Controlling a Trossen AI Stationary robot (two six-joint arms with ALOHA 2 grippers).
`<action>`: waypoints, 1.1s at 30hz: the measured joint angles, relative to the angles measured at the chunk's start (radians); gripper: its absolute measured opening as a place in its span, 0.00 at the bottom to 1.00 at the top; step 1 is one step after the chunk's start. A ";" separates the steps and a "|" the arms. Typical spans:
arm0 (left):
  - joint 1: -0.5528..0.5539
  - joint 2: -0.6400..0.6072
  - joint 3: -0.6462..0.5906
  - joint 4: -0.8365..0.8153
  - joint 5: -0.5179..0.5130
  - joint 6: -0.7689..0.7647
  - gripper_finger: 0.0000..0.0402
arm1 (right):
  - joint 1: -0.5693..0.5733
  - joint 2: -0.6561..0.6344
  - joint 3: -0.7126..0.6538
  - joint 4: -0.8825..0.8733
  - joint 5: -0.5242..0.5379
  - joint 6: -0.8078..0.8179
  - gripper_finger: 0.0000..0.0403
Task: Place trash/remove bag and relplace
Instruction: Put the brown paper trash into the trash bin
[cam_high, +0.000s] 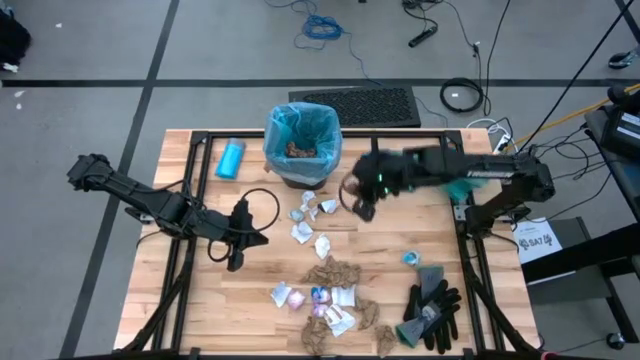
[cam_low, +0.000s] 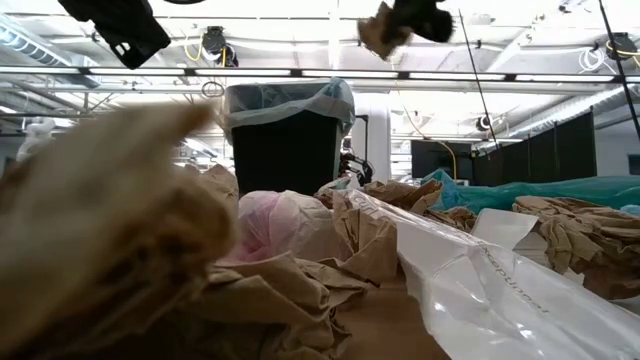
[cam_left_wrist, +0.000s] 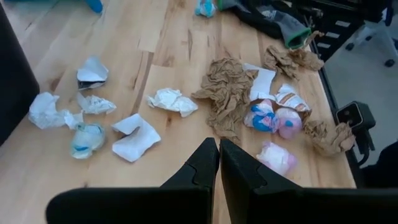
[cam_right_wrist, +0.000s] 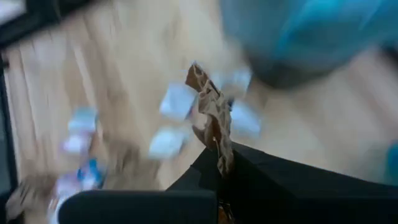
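Our right claw (cam_right_wrist: 217, 163) is clamped on a crumpled brown paper wad (cam_right_wrist: 212, 118), raised above the table (cam_high: 260, 270) just beside the bin (cam_high: 302, 150) lined with the blue bag (cam_high: 300, 125), though blur smears it. Our left claw (cam_left_wrist: 219, 163) hangs closed and empty, we think, over the scattered trash (cam_left_wrist: 227, 93).

Two dark jointed arms, the right arm (cam_high: 480, 172) bearing white lettering and a small green light

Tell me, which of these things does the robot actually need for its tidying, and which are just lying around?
Part of the job:
- brown paper wad, clamped in the right gripper
- scattered trash
- pale blue bag lining the bin
- teal bag

Just lying about:
- gloves
- light-blue bottle
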 joint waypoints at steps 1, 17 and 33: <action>0.000 0.000 0.000 0.002 -0.001 0.000 0.06 | -0.020 0.000 0.015 0.025 -0.002 -0.034 0.00; 0.040 0.000 0.000 0.047 -0.116 -0.104 0.06 | -0.226 0.202 0.037 0.673 -0.104 -0.381 0.00; 0.041 0.000 0.000 0.047 -0.116 -0.105 0.06 | -0.332 0.350 0.170 0.622 -0.111 -0.349 0.39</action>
